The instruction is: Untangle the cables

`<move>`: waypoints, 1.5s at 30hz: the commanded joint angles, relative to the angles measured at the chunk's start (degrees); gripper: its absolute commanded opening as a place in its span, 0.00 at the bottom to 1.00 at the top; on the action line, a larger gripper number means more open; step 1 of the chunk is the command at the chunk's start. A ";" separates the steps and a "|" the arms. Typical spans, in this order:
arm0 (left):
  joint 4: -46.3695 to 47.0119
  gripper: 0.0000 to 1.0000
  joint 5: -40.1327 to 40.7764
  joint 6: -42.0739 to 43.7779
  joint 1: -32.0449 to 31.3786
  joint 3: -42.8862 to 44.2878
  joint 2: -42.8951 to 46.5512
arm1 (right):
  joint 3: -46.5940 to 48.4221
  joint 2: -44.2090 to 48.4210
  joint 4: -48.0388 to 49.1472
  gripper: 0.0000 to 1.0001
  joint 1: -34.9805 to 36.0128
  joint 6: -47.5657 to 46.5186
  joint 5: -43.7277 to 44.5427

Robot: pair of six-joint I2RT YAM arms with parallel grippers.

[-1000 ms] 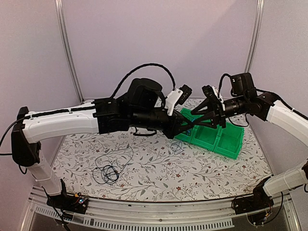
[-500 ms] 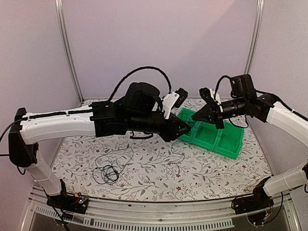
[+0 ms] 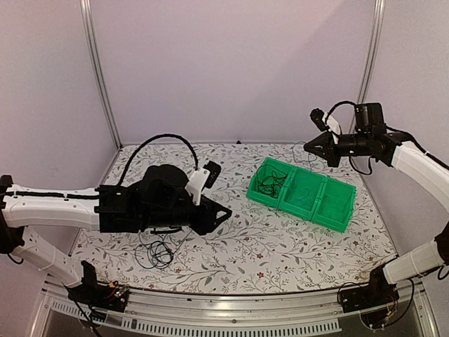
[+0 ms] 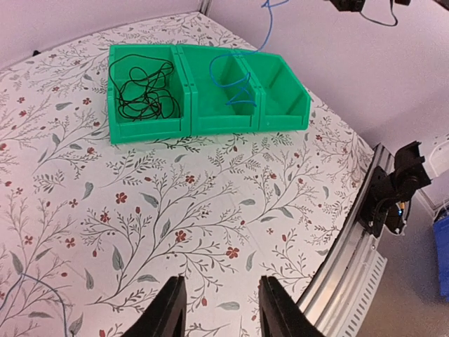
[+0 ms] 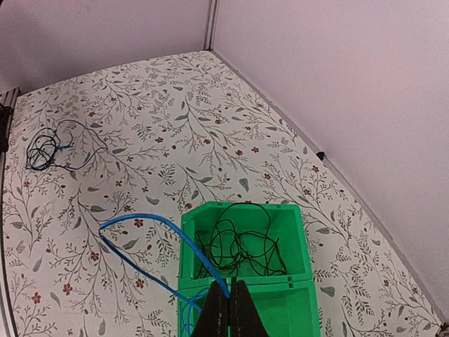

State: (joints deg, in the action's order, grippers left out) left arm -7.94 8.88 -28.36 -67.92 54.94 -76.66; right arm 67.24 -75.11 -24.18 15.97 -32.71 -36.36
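Observation:
A loose bundle of thin black cables (image 5: 242, 242) lies in the end compartment of the green bin (image 5: 238, 208); in the left wrist view the bundle (image 4: 144, 88) fills the bin's (image 4: 151, 130) left cell. My right gripper (image 5: 229, 305) is shut on a thin blue cable (image 5: 140, 219), which rises out of the middle cell (image 4: 235, 77). In the top view this gripper (image 3: 309, 147) hangs high above the bin's (image 3: 298, 210) far side. My left gripper (image 4: 223, 309) is open and empty over the floral table, well short of the bin (image 3: 224, 213).
A second small tangle of black and blue cable (image 3: 158, 253) lies on the table near the front left, also seen far off from the right wrist (image 5: 45, 147). The table's metal front rail (image 4: 351, 267) runs close to the left gripper.
The left arm has drawn back from the bin toward the front left and opened its gripper. The right gripper has shut on the blue cable and moved toward the back right.

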 commanded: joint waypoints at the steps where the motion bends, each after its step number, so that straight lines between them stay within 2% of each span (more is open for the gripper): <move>1: 3.75 0.37 5.42 -2.97 -0.83 -3.49 4.86 | 2.45 -3.26 3.44 0.00 -3.97 2.80 3.31; 7: 4.34 0.37 6.58 -3.48 -0.85 -6.06 7.69 | -0.19 -8.63 8.05 0.00 -4.61 3.45 6.32; 12: 4.25 0.37 7.52 -4.88 -0.81 -7.73 8.93 | -1.68 -13.77 9.02 0.00 -4.63 1.64 12.58; 22: 4.00 0.37 12.07 -7.82 -0.81 -11.41 12.27 | -4.10 -15.40 10.21 0.00 -5.66 1.17 18.03; 27: 3.42 0.37 13.61 -8.69 -0.86 -12.09 13.00 | -4.84 -12.23 10.45 0.00 -7.96 2.31 20.21; 34: 3.55 0.38 15.28 -9.29 -0.72 -13.25 13.75 | -7.64 -6.55 11.00 0.00 -9.10 2.37 17.06; 45: 3.56 0.38 15.33 -10.34 -0.72 -13.84 13.73 | -2.02 -19.77 4.26 0.00 -8.81 1.37 14.06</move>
State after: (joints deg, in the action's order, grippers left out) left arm -5.02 23.40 -37.65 -68.03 42.19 -63.75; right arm 63.59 -91.35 -16.75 7.01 -30.92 -20.40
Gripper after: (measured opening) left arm 0.383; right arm 0.021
